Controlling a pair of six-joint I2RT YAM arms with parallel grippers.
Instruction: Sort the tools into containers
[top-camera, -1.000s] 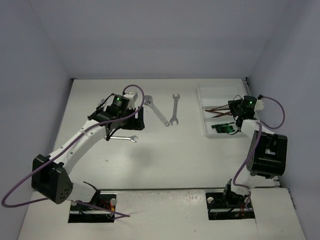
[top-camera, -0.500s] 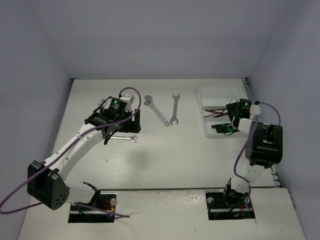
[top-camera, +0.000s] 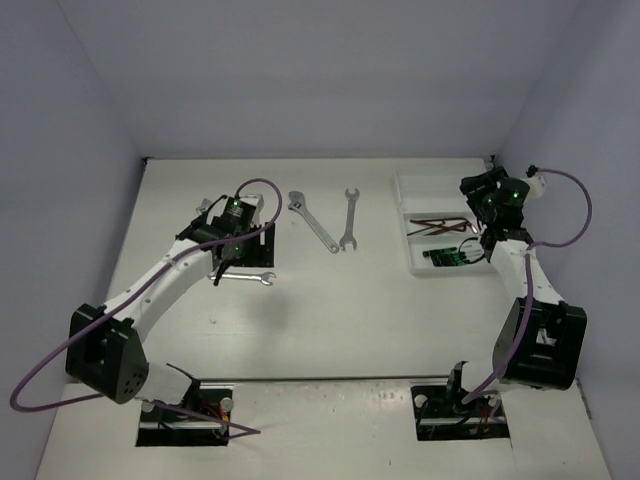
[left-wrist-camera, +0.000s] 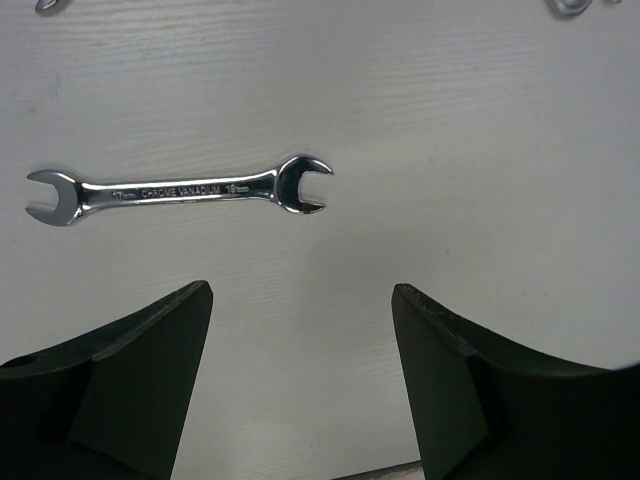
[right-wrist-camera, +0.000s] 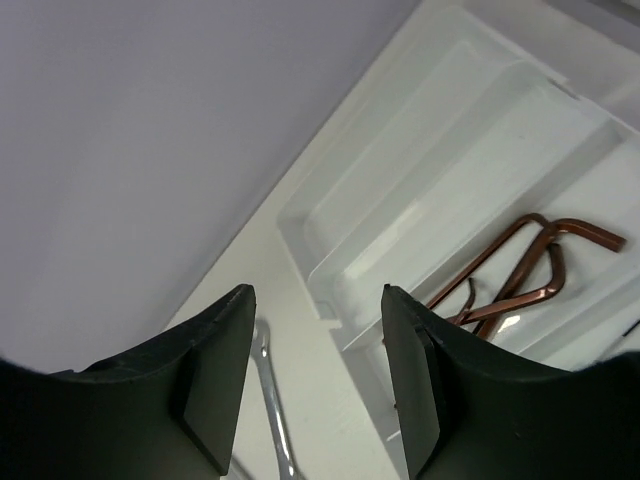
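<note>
The white counter (top-camera: 330, 320) carried everything, and only the top view took it all in. The white tray (top-camera: 420, 183) lay at the far right, its three long compartments running side by side. The right wrist view showed much of the tray against the wall.

The left fingers (left-wrist-camera: 300, 300) were spread apart, grasping nothing, and hung above the counter near the small wrench. The right fingers (right-wrist-camera: 318, 295) were likewise spread and empty, raised over the tray's far end.

An adjustable wrench (top-camera: 313, 220) and a longer open-end wrench (top-camera: 349, 220) lay loose mid-counter, near each other but apart. A silver shaft at the bottom of the right wrist view was one of them, though I could not tell which.

The small open-end wrench (top-camera: 247, 277) lay on the counter left of those. Only the left wrist view showed its (left-wrist-camera: 180, 190) stamping: "17 CHROME VANADIUM 19".

Brown hex keys (top-camera: 437, 222) lay in the middle compartment, their bends plain in the right wrist view (right-wrist-camera: 520, 265). Black-and-green screwdrivers (top-camera: 450, 256) lay in the nearest compartment, visible from the top alone.
</note>
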